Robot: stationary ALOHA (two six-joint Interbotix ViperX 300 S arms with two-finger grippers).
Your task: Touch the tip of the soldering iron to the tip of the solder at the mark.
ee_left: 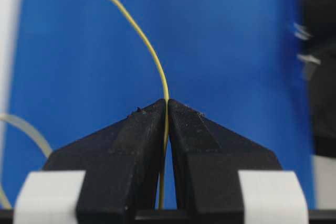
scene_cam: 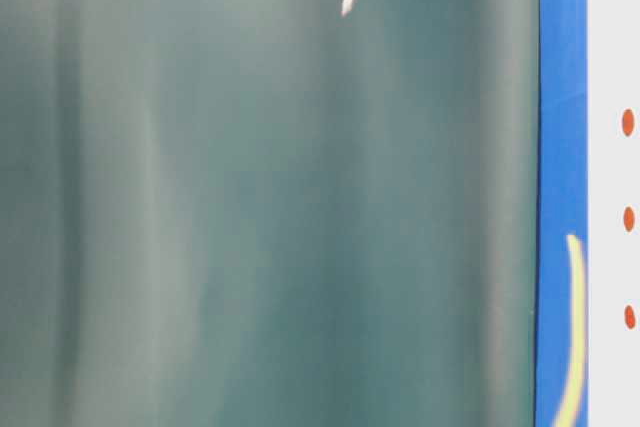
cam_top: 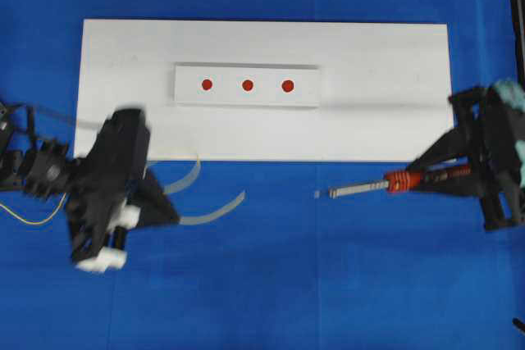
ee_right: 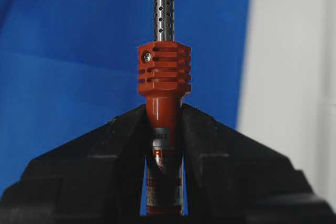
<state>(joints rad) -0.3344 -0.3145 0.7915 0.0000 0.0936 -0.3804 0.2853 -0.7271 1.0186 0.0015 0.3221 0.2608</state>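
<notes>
A blue cloth-covered counter point(cam_top: 271, 268) is carrying a white rectangular board point(cam_top: 385, 96). The right fingers point(ee_right: 164, 124) are clamping the orange-red-handled soldering iron point(cam_top: 394, 182) — held off the board — while the left fingers point(ee_left: 167, 108) are pinching the thin yellow solder wire point(ee_left: 149, 51).

The soldering iron point(ee_right: 163, 77) pairs a glossy orange plastic handle with a (perforated) polished metal shaft.

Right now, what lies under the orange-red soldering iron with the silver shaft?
Only blue cloth lies beneath the soldering iron, held by the right gripper just off the white board. The gripper's body hides what lies under the handle's rear.
</notes>
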